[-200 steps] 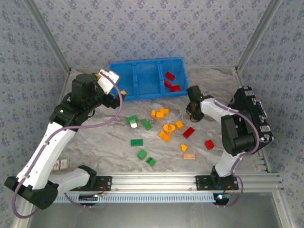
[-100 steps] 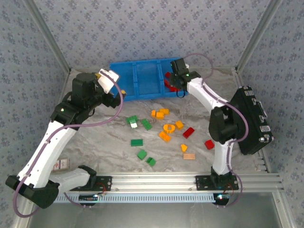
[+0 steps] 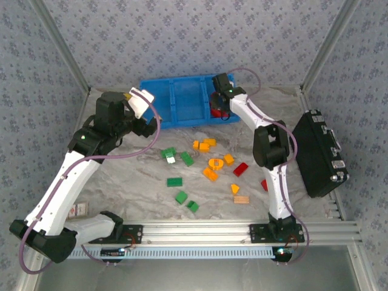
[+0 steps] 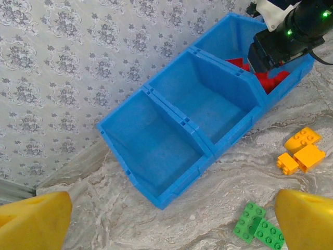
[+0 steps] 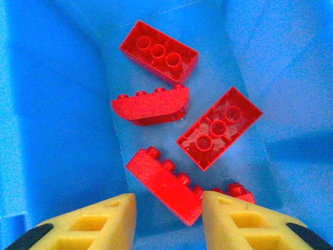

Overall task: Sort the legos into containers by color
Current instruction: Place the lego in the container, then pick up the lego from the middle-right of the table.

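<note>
The blue bin (image 3: 185, 100) stands at the back with three compartments. My right gripper (image 3: 219, 104) hangs over its right compartment, open; in the right wrist view (image 5: 169, 208) a red brick (image 5: 164, 182) lies loose on the floor below the gap, among several other red bricks (image 5: 218, 127). My left gripper (image 3: 147, 125) hovers wide open and holds nothing, above the table by the bin's left front corner (image 4: 171, 219). Loose legos lie mid-table: green ones (image 3: 187, 158), orange ones (image 3: 204, 144), an orange ring (image 3: 215, 163) and two red ones (image 3: 240, 169).
A black hard case (image 3: 318, 151) lies at the right edge. A tan striped block (image 3: 241, 199) sits near the front among the bricks. Patterned walls close the back and sides. The bin's left (image 4: 151, 148) and middle (image 4: 208, 99) compartments hold nothing.
My right arm swung from mid-table up to the bin's right compartment, and its jaws parted there. The left arm has hardly moved.
</note>
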